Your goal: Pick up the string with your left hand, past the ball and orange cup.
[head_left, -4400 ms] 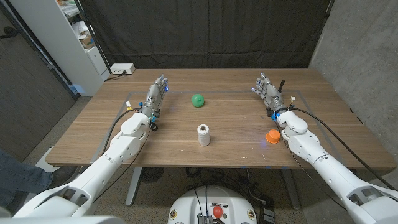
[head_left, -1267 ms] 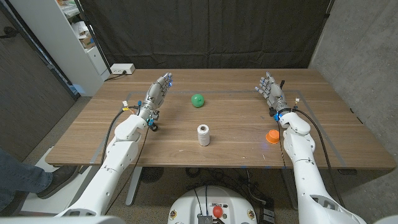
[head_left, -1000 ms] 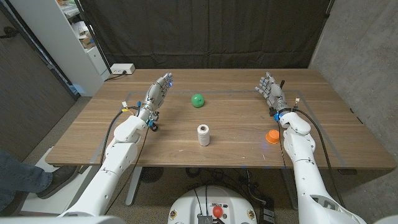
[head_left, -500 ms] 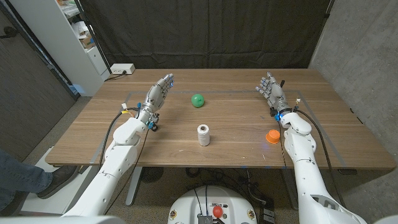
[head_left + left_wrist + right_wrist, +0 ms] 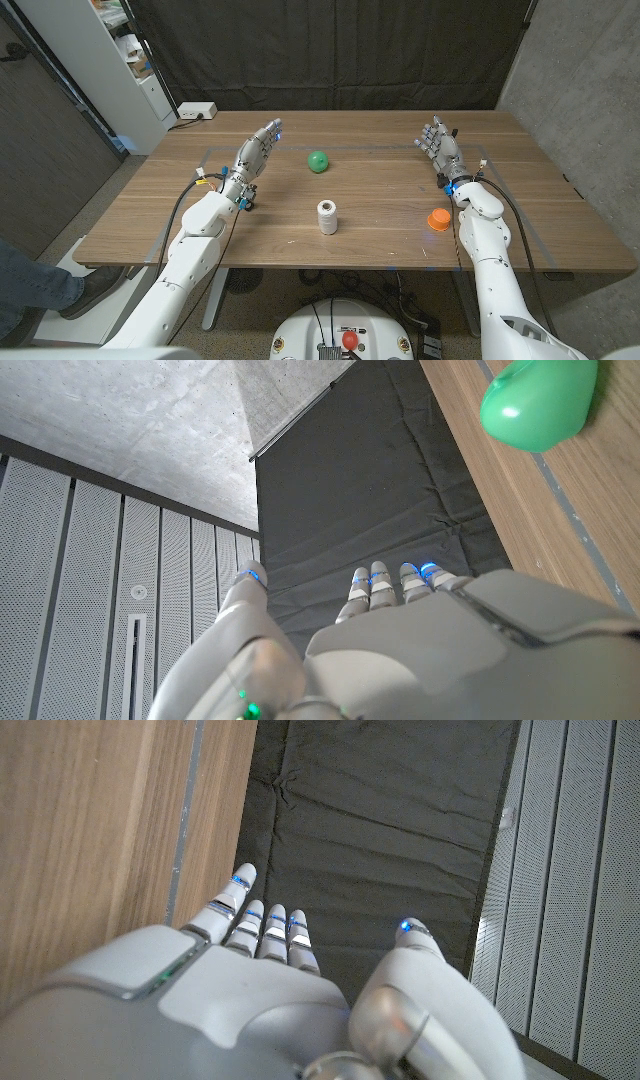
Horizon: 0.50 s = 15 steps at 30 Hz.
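From the head camera I see my left hand point(image 5: 256, 152) on the left side of the wooden surface point(image 5: 380, 215), fingers point(image 5: 270, 132) stretched out straight and close together, angled toward the far middle and holding nothing. The green ball point(image 5: 318, 160) sits to the right of those fingertips, apart from them. The string point(image 5: 327, 217), a small white spool standing upright, is near the middle of the surface, closer to me than the ball and well to the right of my left forearm; neither hand touches it. The orange cup point(image 5: 438, 219) sits on the right side, just beside my right forearm and roughly level with the spool.

My right hand point(image 5: 439, 147) is at the far right, fingers extended and slightly spread, empty, pointing away from me toward the dark curtain point(image 5: 330, 50) behind the surface.

On the left wrist camera I look along the palm side of my left hand point(image 5: 400, 650), its fingers point(image 5: 380, 582) straight with lit blue tips, and the ball point(image 5: 538, 402) shows on the wood ahead of them, blurred. The right wrist camera shows the palm side of my right hand point(image 5: 250, 1010), fingers point(image 5: 270, 930) straight and the thumb set apart, beside the wood grain
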Available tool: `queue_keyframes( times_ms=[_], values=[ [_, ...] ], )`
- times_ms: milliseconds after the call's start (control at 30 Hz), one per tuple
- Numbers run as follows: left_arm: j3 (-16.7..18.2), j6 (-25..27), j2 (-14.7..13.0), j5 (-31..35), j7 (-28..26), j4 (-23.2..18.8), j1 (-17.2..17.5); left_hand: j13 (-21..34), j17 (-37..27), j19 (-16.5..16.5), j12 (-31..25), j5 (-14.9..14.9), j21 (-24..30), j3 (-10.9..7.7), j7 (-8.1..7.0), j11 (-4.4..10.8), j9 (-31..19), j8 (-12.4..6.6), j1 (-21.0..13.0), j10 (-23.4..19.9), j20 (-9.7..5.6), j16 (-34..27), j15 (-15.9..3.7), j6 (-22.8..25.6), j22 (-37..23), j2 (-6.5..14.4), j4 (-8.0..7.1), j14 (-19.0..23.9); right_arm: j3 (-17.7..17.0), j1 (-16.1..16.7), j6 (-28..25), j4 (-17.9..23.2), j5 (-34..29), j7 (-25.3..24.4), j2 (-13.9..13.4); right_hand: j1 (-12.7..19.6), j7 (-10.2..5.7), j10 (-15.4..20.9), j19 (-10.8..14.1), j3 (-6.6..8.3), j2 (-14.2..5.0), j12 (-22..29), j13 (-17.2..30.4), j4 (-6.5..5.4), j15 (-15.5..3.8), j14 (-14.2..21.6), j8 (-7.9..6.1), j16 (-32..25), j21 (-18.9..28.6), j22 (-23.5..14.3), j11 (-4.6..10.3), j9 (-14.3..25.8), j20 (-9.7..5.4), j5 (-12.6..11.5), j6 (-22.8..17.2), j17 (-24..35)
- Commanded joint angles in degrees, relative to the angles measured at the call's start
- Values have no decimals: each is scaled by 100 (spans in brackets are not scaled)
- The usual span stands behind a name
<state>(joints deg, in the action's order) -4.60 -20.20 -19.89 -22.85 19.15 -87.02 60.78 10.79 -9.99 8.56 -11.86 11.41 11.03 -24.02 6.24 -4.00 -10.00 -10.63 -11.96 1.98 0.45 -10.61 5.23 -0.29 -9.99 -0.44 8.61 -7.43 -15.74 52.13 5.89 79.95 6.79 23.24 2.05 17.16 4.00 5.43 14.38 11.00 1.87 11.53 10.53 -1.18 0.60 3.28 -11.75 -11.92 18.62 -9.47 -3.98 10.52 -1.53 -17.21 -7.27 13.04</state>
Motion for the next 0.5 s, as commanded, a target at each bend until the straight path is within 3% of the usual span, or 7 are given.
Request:
queue_keyframes(
  times_ms=[33, 500],
  values=[
    [-69, -31, -132, 71, -64, -142, 104, 15, -31, 24, -35, -36, 11, -45, 1, -22, -24, -42, -69, -46, 18, -27, 20, 38, -24, 25, -8, 4, -7, 10, 37, 29, 17, -17, 26, 22, 8, 46, 64, -4, -19, -24, 32, 9, 22, 32, 30, 1, -42, -14, 9, 32, -9, -53, -50, -6],
    [-133, -303, -301, 192, -85, -288, 209, 16, -31, 16, -37, -46, 16, -40, 8, -28, -24, -53, -86, -58, 24, -27, 13, 86, -24, 23, -7, 14, -5, -26, 135, -24, 15, -57, 68, 18, 7, 48, 80, -15, -22, -27, 32, 13, 22, 33, 34, 1, -79, -15, 4, 32, -5, -58, -51, -17]
  ],
)
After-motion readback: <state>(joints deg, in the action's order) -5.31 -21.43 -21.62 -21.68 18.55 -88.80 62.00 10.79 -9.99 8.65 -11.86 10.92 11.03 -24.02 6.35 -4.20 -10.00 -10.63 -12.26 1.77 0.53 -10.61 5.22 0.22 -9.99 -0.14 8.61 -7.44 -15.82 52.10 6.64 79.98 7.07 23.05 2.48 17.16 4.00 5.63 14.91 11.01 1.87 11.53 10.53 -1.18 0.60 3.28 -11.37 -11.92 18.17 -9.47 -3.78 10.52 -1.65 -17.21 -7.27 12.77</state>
